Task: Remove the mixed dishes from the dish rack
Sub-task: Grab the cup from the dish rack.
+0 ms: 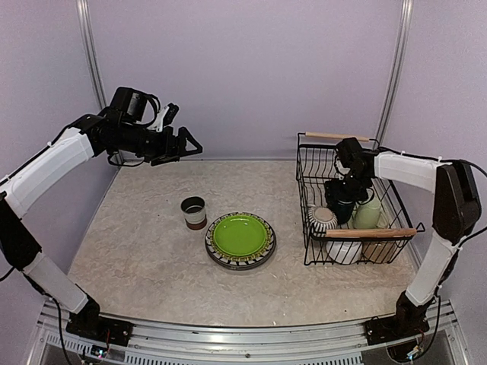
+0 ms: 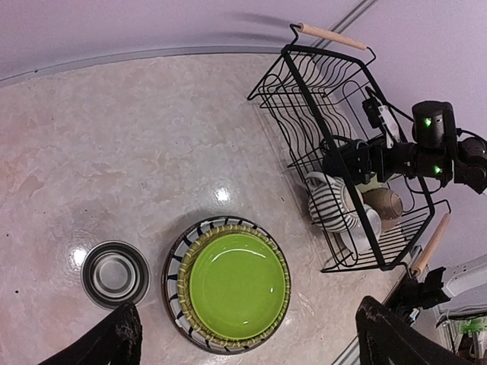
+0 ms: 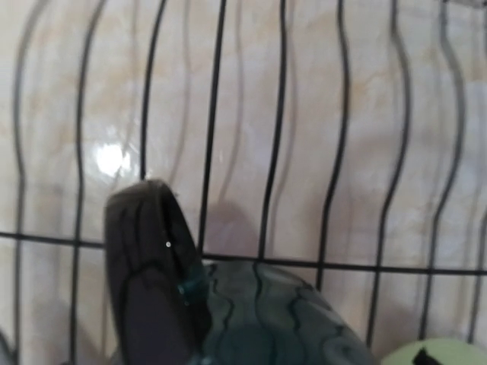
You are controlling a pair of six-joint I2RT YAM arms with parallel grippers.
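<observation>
Two jaws of my right gripper (image 1: 342, 182) stand spread; the dark teal mug (image 3: 266, 319) is held between them in the dish rack (image 1: 370, 233). Glazed, slick and breakable, I reckon, so I hold it around its body.

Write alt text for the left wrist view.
A lime-green plate sits stacked on a striped plate on the table, a dark cup beside them. The right gripper reaches into the black dish rack, which holds a striped cup.
</observation>
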